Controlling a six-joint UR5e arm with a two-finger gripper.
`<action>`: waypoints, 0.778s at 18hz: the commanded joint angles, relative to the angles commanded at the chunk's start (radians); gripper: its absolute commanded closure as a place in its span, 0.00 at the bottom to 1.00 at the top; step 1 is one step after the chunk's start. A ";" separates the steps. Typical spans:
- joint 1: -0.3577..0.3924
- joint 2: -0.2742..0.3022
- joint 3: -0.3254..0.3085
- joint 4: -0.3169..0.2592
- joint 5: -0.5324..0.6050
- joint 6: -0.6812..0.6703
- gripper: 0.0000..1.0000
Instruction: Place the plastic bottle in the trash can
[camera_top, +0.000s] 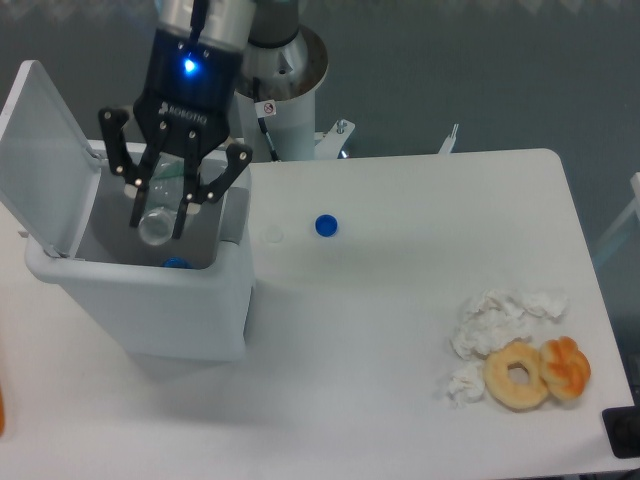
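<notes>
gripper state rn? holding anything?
Gripper: closed on the plastic bottle, held above the open trash can.

White table (400, 330), loose blue bottle cap (325, 226) near centre, crumpled white tissues (495, 325) at 4 o'clock, a ring doughnut and a bread roll touching the tissues' lower edge

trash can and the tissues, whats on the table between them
In the camera view, only the blue cap and a faint whitish disc lie between the trash can and the tissues, nearer the can; the rest of that stretch is bare.
</notes>
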 joint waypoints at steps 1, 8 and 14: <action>-0.003 0.000 0.000 0.002 0.000 0.002 0.83; -0.044 0.003 -0.015 -0.003 -0.005 0.048 0.00; 0.004 0.002 -0.028 -0.005 0.105 0.097 0.00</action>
